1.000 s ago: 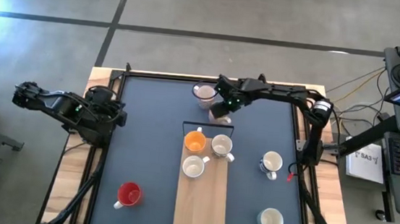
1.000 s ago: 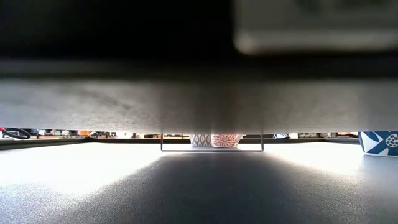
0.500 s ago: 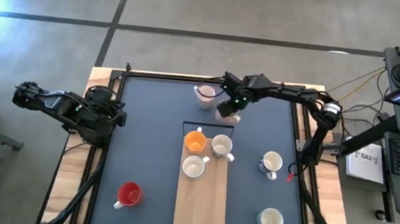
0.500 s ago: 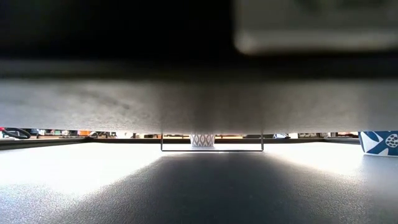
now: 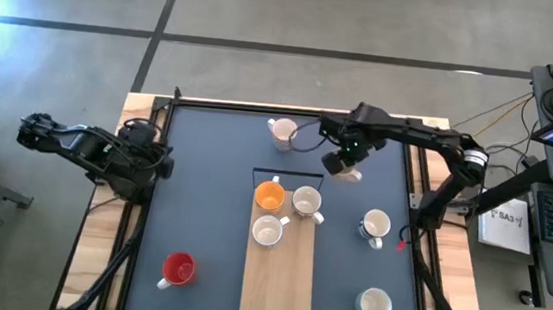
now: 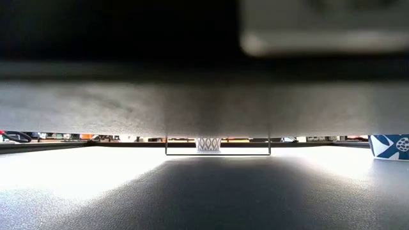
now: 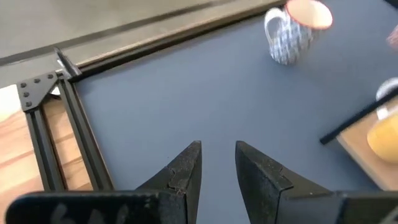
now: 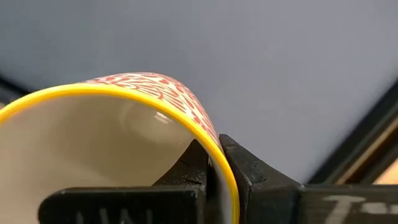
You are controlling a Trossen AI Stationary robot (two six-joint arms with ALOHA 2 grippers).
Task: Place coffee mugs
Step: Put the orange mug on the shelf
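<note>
Ceramic rim pinched between its dark fingers, the right gripper (image 8: 213, 163) holds a patterned mug (image 8: 112, 143), red scales outside, glossy cream inside, yellow lip, above the dark mat (image 5: 205, 169) near the far edge. Beside it on the mat stands a white mug with blue lattice (image 5: 281, 131). On the pale wooden board (image 5: 279, 286) sit an orange mug (image 5: 269, 194) and two cream mugs (image 5: 306, 201). A red mug (image 5: 178, 267) and two more cream ones (image 5: 376, 225) stand apart. The left gripper (image 7: 217, 163) waits at the left edge, fingers slightly parted, empty.
</note>
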